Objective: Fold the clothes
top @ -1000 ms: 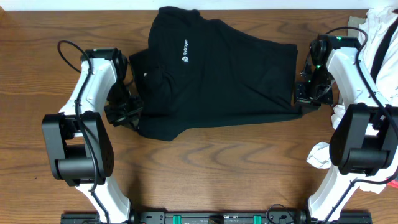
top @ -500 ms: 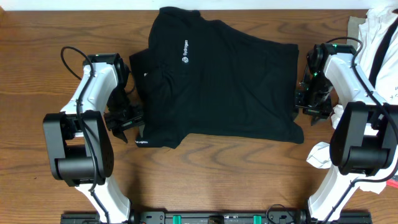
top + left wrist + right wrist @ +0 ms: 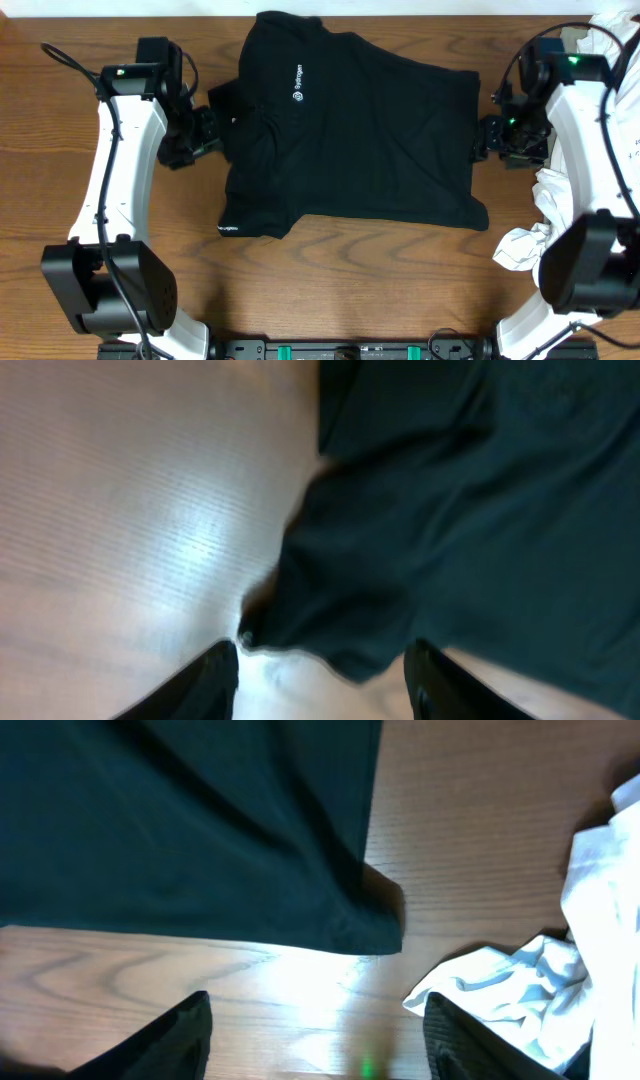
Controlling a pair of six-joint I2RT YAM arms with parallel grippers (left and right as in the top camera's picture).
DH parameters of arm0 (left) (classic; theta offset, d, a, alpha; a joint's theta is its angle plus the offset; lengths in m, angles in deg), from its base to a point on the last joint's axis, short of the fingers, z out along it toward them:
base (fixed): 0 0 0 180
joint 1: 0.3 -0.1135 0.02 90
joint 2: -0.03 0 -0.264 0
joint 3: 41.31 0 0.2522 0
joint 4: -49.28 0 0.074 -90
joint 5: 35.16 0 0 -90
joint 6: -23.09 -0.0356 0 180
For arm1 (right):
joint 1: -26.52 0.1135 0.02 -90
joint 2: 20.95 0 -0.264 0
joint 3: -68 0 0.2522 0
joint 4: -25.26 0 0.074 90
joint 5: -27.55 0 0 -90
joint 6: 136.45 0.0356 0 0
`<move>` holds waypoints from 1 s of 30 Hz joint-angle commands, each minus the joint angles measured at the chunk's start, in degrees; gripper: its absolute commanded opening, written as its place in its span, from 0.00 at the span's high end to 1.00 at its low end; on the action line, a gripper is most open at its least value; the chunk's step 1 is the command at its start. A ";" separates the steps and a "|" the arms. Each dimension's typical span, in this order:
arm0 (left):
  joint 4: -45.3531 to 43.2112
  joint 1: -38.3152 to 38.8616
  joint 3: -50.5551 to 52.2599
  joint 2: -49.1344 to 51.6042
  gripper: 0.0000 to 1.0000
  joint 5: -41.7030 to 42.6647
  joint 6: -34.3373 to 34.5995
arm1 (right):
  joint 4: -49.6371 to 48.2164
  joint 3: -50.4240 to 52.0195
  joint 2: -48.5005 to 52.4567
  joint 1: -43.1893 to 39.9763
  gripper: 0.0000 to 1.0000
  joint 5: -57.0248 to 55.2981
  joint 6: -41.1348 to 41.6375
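Clothes [image 3: 350,130] lie flat against the far edge of the surface, logo up. The left gripper [image 3: 208,135] is at the left sleeve, jaws apart, seemingly empty in its blurred wrist view. The right gripper [image 3: 488,140], jaws apart too, is beside the right hem.

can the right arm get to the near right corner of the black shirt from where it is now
Probably yes. The right hand hangs open close to that corner of the black shirt, with nothing in between. The white clothes lie off to the side, apart from the corner.
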 commanded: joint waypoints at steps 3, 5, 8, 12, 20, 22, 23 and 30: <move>-6.73 -0.13 1.20 3.26 0.44 -0.50 0.22 | -0.11 -0.87 -1.38 0.15 0.01 1.97 -1.81; -8.70 -0.39 1.33 4.57 0.44 -0.61 1.33 | -0.15 -0.83 -1.38 0.17 0.01 1.97 -1.81; -10.60 -1.46 1.33 6.05 0.44 -0.70 4.72 | -0.17 -0.83 -1.38 0.15 0.01 1.97 -1.81; -12.57 -3.34 1.33 7.76 0.44 -0.70 7.96 | -0.17 -0.83 -1.38 0.15 0.01 1.77 -1.84; -15.13 -4.81 1.33 12.87 0.46 -0.44 9.64 | -0.17 -0.83 -1.38 0.15 0.01 1.77 -1.84; -15.78 -4.81 1.33 14.75 0.50 -0.42 10.34 | -0.17 -0.83 -1.38 0.15 0.01 1.77 -1.81; -16.35 -4.81 1.33 15.87 0.50 -0.26 10.54 | -0.17 -0.83 -1.38 0.15 0.01 1.77 -1.84; -18.14 -4.81 1.33 20.61 0.51 1.70 11.61 | -0.17 -0.83 -1.38 0.15 0.01 1.77 -1.84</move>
